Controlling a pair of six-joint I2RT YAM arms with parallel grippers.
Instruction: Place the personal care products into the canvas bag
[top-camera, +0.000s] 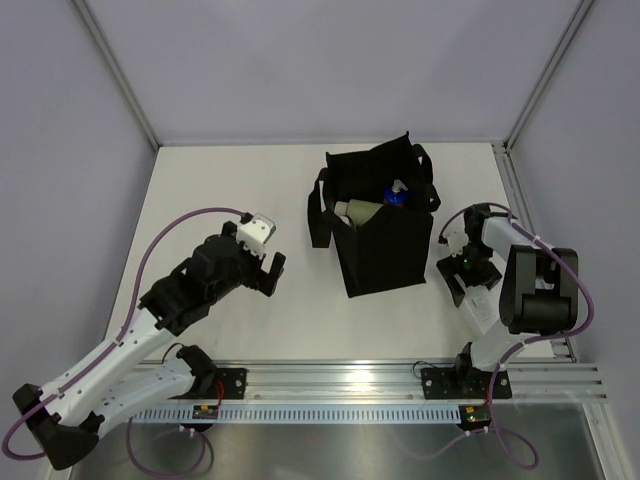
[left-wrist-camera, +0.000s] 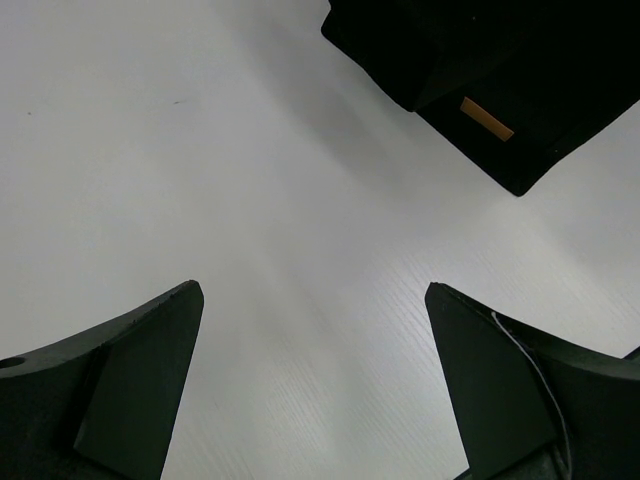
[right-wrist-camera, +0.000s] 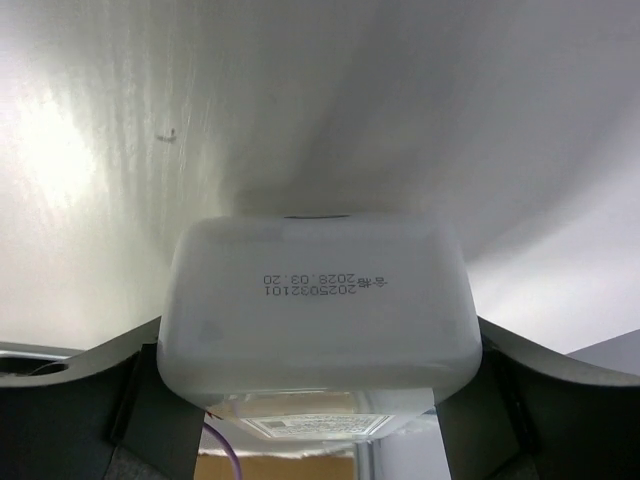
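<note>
The canvas bag (top-camera: 385, 240) stands upright and open in the middle of the table. Inside it lie a pale cream bottle (top-camera: 360, 210) and a blue bottle (top-camera: 397, 195). My right gripper (top-camera: 468, 268) is low over the table just right of the bag. In the right wrist view my right gripper (right-wrist-camera: 318, 335) is shut on the flat white bottle (right-wrist-camera: 318, 290), whose printed base faces the camera, with a finger pressed to each side. My left gripper (top-camera: 270, 268) hangs open left of the bag. In the left wrist view my left gripper (left-wrist-camera: 315, 300) holds nothing, and the bag's corner (left-wrist-camera: 480, 60) shows at top right.
The bag's two black loop handles (top-camera: 320, 215) droop over its left and right sides. An orange tag (left-wrist-camera: 486, 118) is sewn on the bag's corner. An aluminium rail (top-camera: 400, 385) runs along the near edge, and grey walls close in the table.
</note>
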